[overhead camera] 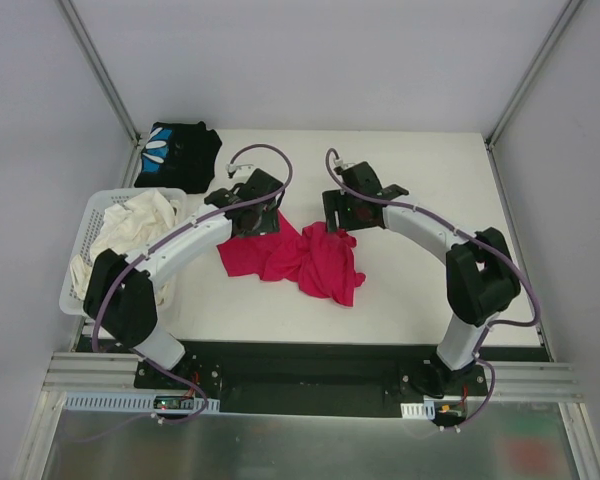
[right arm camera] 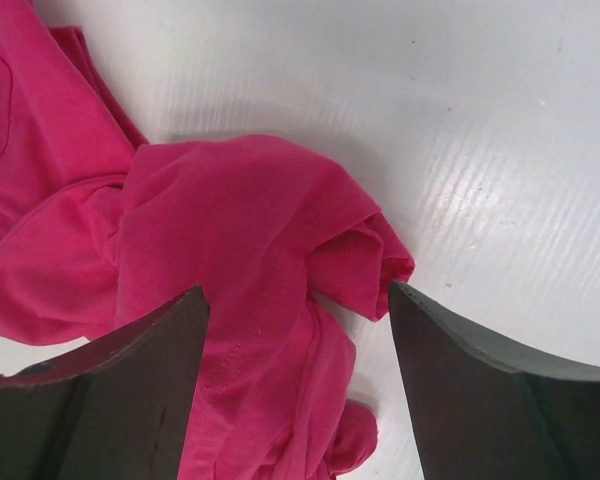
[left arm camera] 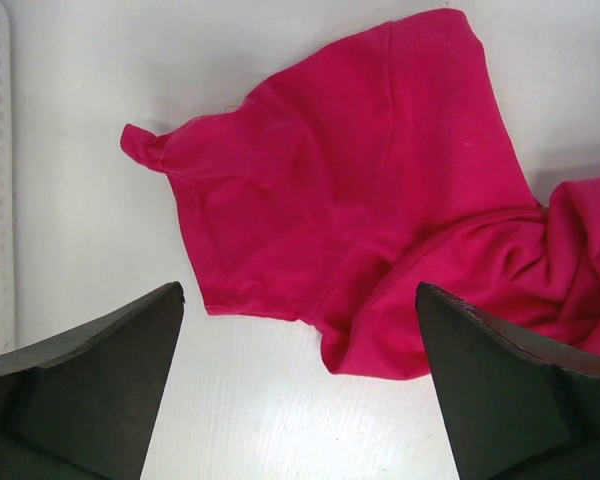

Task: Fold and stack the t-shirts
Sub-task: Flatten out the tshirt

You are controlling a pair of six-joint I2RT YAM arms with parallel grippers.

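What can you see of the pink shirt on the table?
The shirt is bright pink, soft knit cloth as it looks. It lies unfolded and crumpled on the white table. Its left part, with a sleeve, is spread flat; its right part is bunched in folds. The left pincer and the right pincer hang open over it; neither grips it.
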